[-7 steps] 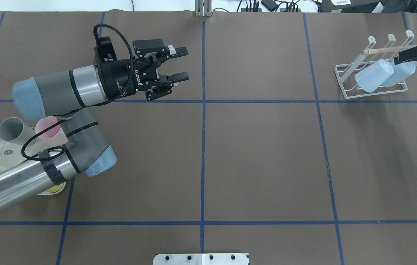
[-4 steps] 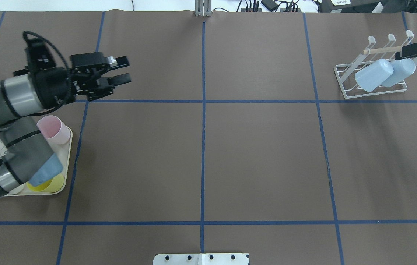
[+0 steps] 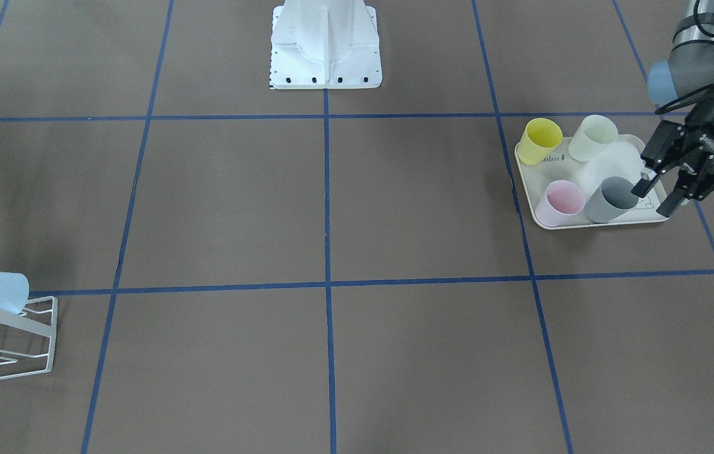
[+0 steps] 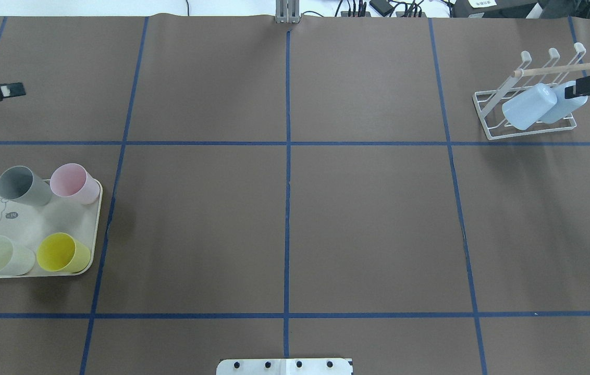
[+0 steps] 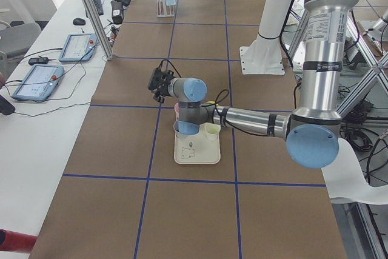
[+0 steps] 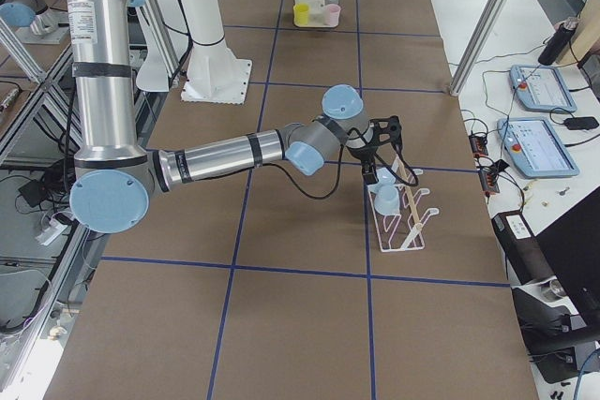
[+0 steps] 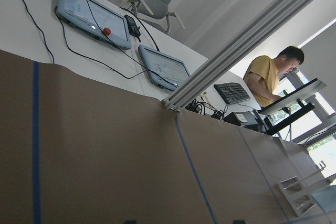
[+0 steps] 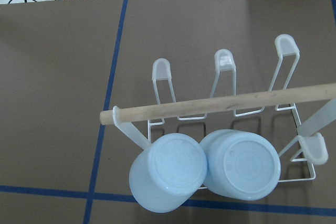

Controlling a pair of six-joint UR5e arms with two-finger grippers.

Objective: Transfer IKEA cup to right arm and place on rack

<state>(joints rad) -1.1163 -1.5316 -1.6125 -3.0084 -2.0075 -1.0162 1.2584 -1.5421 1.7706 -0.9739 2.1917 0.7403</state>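
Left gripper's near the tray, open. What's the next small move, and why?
Probably lower the left gripper toward the grey cup, the cup nearest it on the tray. The gripper is open and empty, off the tray in the overhead view. Two blue cups already hang on the rack.

Overhead looks forward and down from behind the base (image 3: 325, 50); front camera faces it steeply; both share tray (image 4: 39, 219) and rack (image 4: 550, 69). Side cameras look along the table (image 5: 121, 150). Right wrist camera sits close above rack
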